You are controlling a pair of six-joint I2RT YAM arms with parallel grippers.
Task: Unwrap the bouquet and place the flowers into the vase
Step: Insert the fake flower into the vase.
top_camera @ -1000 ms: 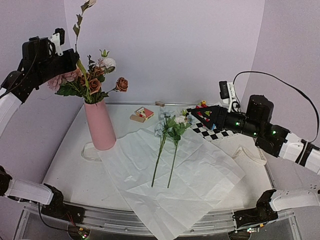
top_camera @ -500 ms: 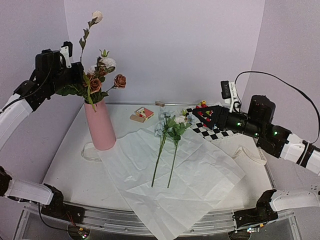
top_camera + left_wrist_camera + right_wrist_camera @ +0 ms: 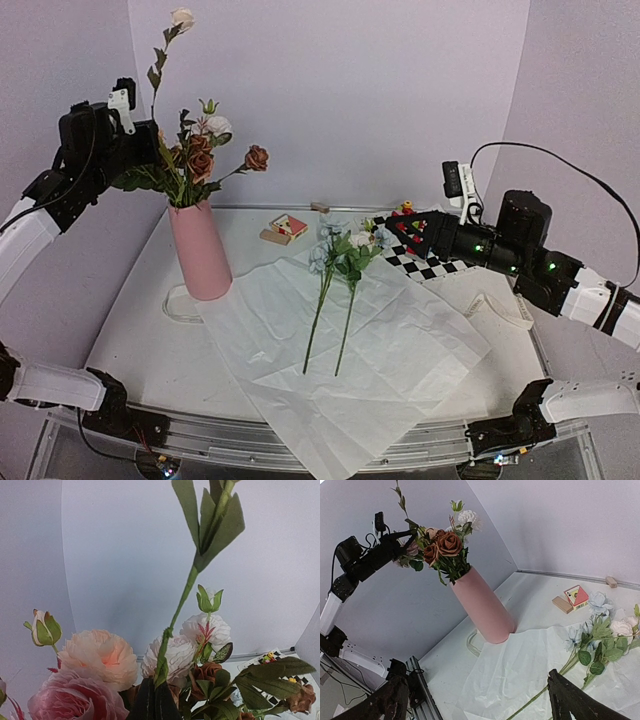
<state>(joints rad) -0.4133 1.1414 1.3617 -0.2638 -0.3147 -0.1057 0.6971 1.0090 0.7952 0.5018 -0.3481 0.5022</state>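
Besides the task's own things, the desk carries a black-and-white checkered mat at the far right. Small colourful toy blocks sit at the mat's far edge. Behind the paper, a little red-and-white card box rests against a wooden block.

The right hand hovers over the mat's left corner with its fingers spread wide, holding nothing. It is just beside the heads of the loose stems.

The white crinkled paper lies spread out flat. One corner hangs over the desk's near edge, and its left side reaches the foot of the vase. The two loose stems lie side by side on the paper, heads toward the far wall. They have pale blue and white blooms, green leaves and long thin stalks.

The vase stands upright at the left of the desk; it is matte pink, plain and slightly tapered. It holds the flowers: rust-brown roses, white and pale pink blooms, and dark leaves that crowd its mouth.

The left hand sits in that foliage above the vase, clamped on a tall stem. This stem rises well above the bunch, leafy along its length, and ends in a pale bud. Its lower end is hidden among the leaves, so we cannot tell whether it reaches into the vase.
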